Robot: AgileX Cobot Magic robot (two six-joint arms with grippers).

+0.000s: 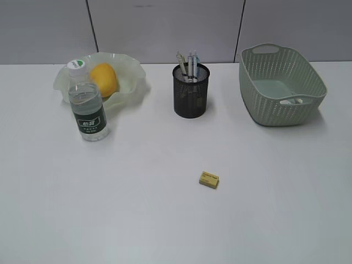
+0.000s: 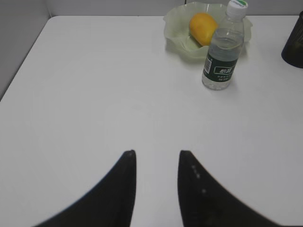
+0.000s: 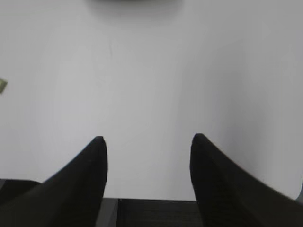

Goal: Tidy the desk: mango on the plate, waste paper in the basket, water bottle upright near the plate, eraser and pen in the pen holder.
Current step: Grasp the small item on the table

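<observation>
The yellow mango [image 1: 104, 79] lies on the pale green wavy plate [image 1: 130, 69] at the back left; both also show in the left wrist view, mango [image 2: 203, 28] and plate [image 2: 177, 28]. The water bottle [image 1: 87, 104] stands upright in front of the plate, and shows in the left wrist view [image 2: 222, 52]. The black mesh pen holder [image 1: 191, 91] holds several pens [image 1: 187, 65]. The yellow eraser [image 1: 209, 179] lies on the table in front of it; its edge shows in the right wrist view [image 3: 2, 85]. White paper [image 1: 291, 100] lies in the green basket [image 1: 280, 82]. My left gripper [image 2: 156, 153] and right gripper [image 3: 147, 139] are open, empty and well over the near table; neither shows in the exterior view.
The white table [image 1: 165, 209] runs to a grey wall behind. The right wrist view shows the table's near edge [image 3: 151, 198] under the fingers. The pen holder's side [image 2: 293, 45] shows at the right edge of the left wrist view.
</observation>
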